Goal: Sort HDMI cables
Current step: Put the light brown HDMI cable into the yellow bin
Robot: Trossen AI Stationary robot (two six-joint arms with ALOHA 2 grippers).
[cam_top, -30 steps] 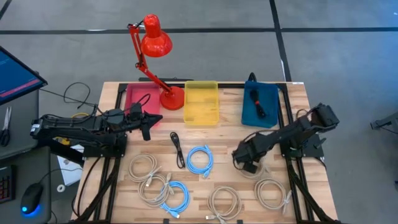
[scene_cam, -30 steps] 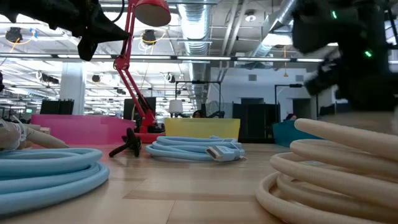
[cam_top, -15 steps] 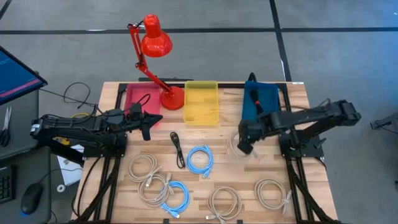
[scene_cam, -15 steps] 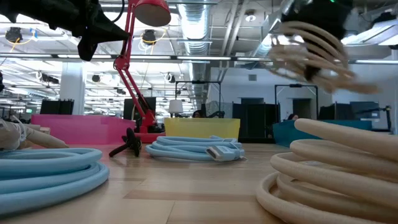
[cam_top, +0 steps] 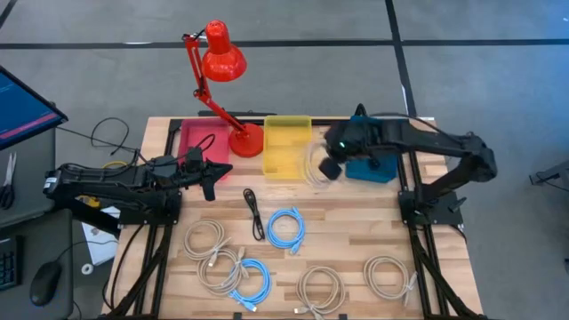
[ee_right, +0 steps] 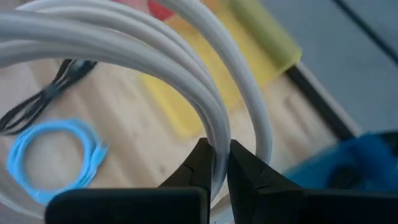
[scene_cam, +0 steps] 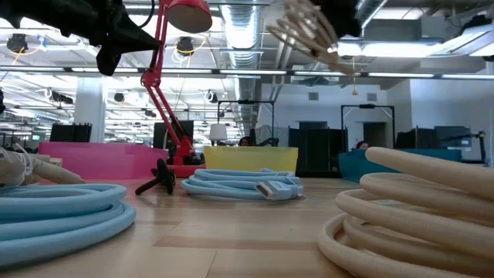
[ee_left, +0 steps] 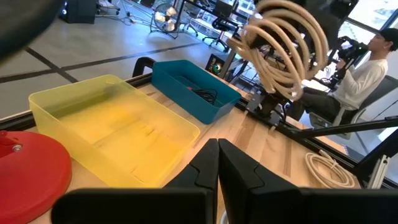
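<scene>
Beige coil carried toward the yellow bin.
My right gripper pinched the beige cable on the way to the yellow bin for release; my left gripper waited, fingers together.

1. A red desk lamp stands at the top centre of the high view, its round base resting on the wooden table between two bins.
2. Left of the base sits the pink bin.
3. Just right of it lies the yellow bin.
4. Further right is the blue bin.
5. At the far left edge, a monitor glows blue.
6. In the bottom left corner, a mouse lies off the table.
7. In the left wrist view, a person in white sits at upper right.
</scene>
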